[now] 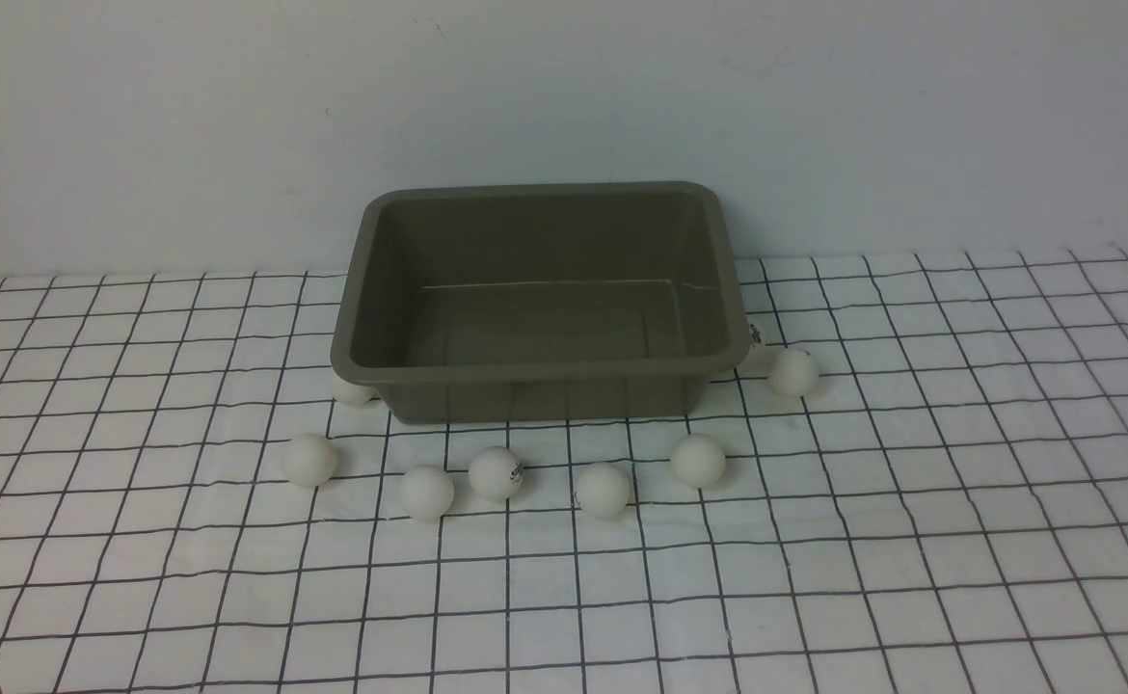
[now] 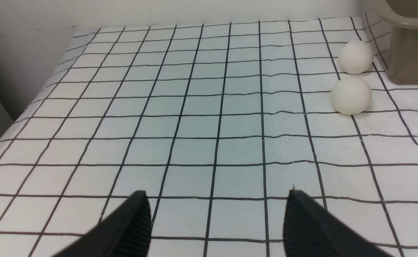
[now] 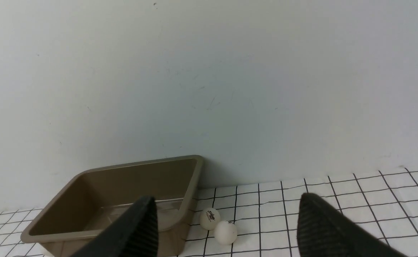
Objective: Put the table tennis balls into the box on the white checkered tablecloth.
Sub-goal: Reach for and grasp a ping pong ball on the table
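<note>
Box [image 1: 535, 372]: olive-grey, empty, standing on white checkered tablecloth [image 1: 911, 540] close to back wall [image 1: 564, 87]. Table tennis balls [image 1: 603, 490]: all on cloth outside box; five in loose row before its near side, others by its left and right corners. Dark printed logo on one row ball [image 1: 496, 472] and on one ball by right corner [image 3: 209, 218]; lettering too small to read. Left gripper [image 2: 216, 194]: fingers spread apart, holding nothing. Right gripper [image 3: 227, 201]: fingers spread wide, holding nothing.
</note>
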